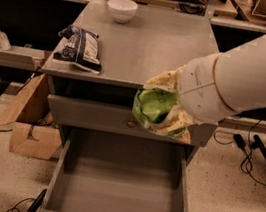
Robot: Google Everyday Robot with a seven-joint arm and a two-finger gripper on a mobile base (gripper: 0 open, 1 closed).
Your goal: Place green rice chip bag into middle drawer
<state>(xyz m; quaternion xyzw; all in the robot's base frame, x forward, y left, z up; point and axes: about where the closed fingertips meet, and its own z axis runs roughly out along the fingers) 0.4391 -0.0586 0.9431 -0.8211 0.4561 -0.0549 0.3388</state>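
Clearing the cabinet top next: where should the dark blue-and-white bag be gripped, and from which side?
Probably from above, pinching the dark blue-and-white bag across its narrow width mid-body: it lies flat, long axis front-to-back. The gripper holds the green rice chip bag over the middle drawer.
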